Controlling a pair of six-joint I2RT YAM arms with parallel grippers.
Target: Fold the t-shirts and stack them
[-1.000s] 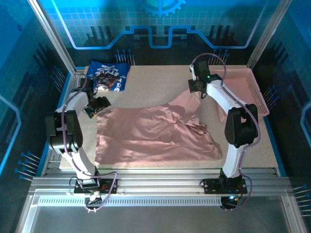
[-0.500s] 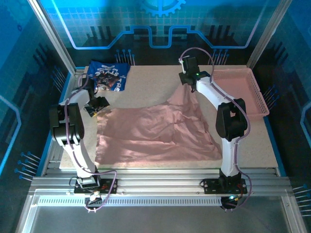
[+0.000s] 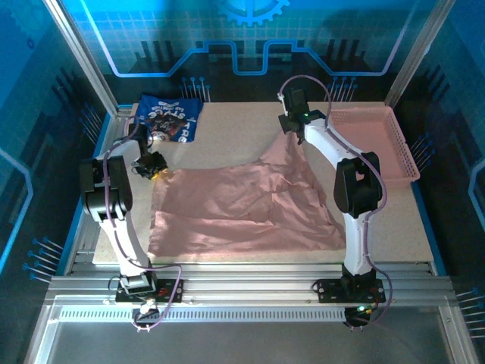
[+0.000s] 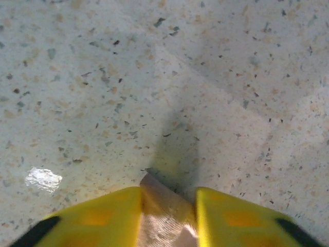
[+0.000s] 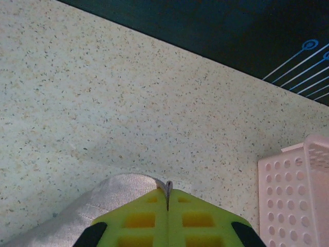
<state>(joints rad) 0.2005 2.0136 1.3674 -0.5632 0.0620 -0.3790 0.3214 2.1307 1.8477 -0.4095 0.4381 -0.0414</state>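
Pink t-shirt (image 3: pixel 242 208) corners between left fingers (image 4: pixel 97 218), between right fingers (image 5: pixel 139 221).

The speckled beige table (image 3: pixel 227 136) carries a dusty pink t-shirt (image 3: pixel 242 212) spread rumpled across its middle. A navy printed t-shirt (image 3: pixel 168 121) lies at its far left corner, and a pink lattice basket (image 3: pixel 390 140) at the far right.

Your overhead camera looks down across the bench (image 3: pixel 227 136); 2 wrist cameras sit close, sharing its pink shirt (image 3: pixel 242 212).
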